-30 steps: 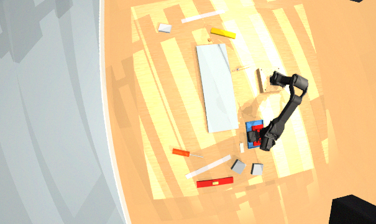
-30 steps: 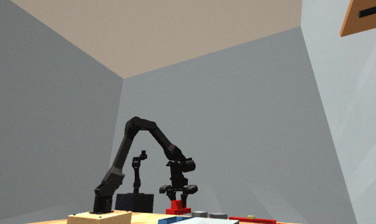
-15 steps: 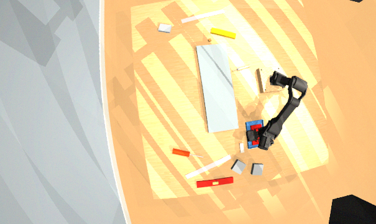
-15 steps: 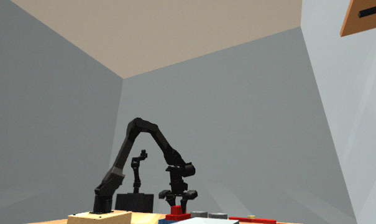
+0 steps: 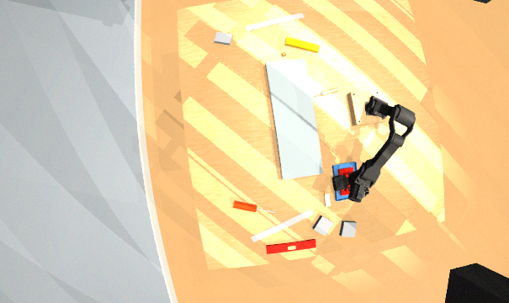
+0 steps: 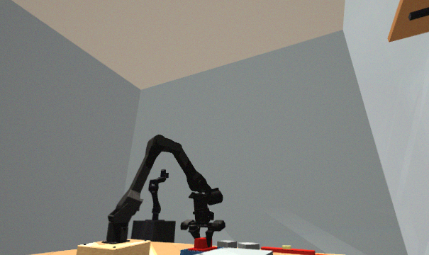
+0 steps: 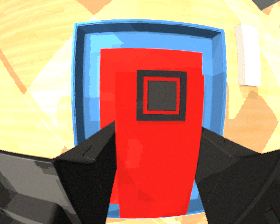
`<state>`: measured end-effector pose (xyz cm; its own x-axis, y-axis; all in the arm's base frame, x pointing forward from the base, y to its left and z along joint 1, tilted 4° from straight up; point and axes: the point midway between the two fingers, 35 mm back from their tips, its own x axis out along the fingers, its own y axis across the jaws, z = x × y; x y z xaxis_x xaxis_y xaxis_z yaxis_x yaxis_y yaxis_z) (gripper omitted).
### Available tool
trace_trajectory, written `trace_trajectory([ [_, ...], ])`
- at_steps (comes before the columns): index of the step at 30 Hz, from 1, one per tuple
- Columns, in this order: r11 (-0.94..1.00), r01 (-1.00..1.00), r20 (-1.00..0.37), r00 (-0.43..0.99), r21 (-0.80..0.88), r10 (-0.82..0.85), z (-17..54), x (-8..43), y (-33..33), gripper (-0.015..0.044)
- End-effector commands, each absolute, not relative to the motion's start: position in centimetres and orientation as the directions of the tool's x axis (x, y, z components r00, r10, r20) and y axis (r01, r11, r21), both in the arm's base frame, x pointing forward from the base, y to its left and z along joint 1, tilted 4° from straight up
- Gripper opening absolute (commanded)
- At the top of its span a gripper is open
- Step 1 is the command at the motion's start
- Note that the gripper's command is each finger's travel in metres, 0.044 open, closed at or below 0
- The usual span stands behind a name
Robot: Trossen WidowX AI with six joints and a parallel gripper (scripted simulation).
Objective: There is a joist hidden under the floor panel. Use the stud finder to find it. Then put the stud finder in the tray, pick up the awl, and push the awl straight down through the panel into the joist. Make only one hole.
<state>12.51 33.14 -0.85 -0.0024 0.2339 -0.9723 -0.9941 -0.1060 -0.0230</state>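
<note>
Pale floor panel: up-left, toward eleven o'clock of blue tray. Red stud finder is gripped over the tray by the gripper; it should be seated flat, released evenly, then cleared vertically.
</note>
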Motion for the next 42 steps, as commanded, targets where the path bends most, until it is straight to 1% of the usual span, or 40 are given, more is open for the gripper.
trace_trajectory([
  [1,-0.106,-0.994,-0.972,-0.002,-0.024,0.235,-0.8,12.5,33.2,0.0184],
  [7,-0.106,-0.994,-0.972,-0.002,-0.023,0.235,-0.5,12.5,33.2,0.0341],
  [11,-0.106,-0.994,-0.972,-0.002,-0.023,0.235,3.0,12.6,33.7,0.0440],
  [15,-0.106,-0.994,-0.972,-0.003,-0.022,0.235,8.5,12.3,33.5,0.0440],
  [18,-0.106,-0.994,-0.972,-0.003,-0.022,0.235,8.8,12.2,33.5,0.0440],
  [19,-0.091,-0.996,-0.970,0.001,-0.024,0.244,7.6,12.6,33.7,0.0440],
  [20,-0.029,-0.999,-0.970,0.007,-0.015,0.243,7.6,13.3,33.1,0.0440],
  [21,0.073,-0.997,-0.970,0.018,0.000,0.242,7.6,14.5,32.2,0.0440],
  [23,0.320,-0.947,-0.971,0.044,0.035,0.235,7.5,17.1,29.8,0.0440],
  [25,0.546,-0.835,-0.972,0.068,0.069,0.227,7.5,19.3,27.2,0.0440],
  [28,0.814,-0.569,-0.973,0.102,0.115,0.209,7.3,22.0,23.0,0.0440],
  [30,0.915,-0.381,-0.974,0.116,0.135,0.192,7.2,23.2,20.5,0.0440],
  [32,0.969,-0.198,-0.976,0.127,0.149,0.177,7.0,24.0,18.3,0.0440],
  [35,0.983,0.083,-0.978,0.141,0.165,0.153,6.8,24.9,15.0,0.0440],
  [37,0.947,0.270,-0.980,0.147,0.172,0.136,6.7,25.2,12.8,0.0440],
  [39,0.876,0.448,-0.981,0.153,0.176,0.119,6.5,25.4,10.6,0.0440],
  [42,0.710,0.682,-0.983,0.157,0.177,0.094,6.3,25.3,7.4,0.0440],
])
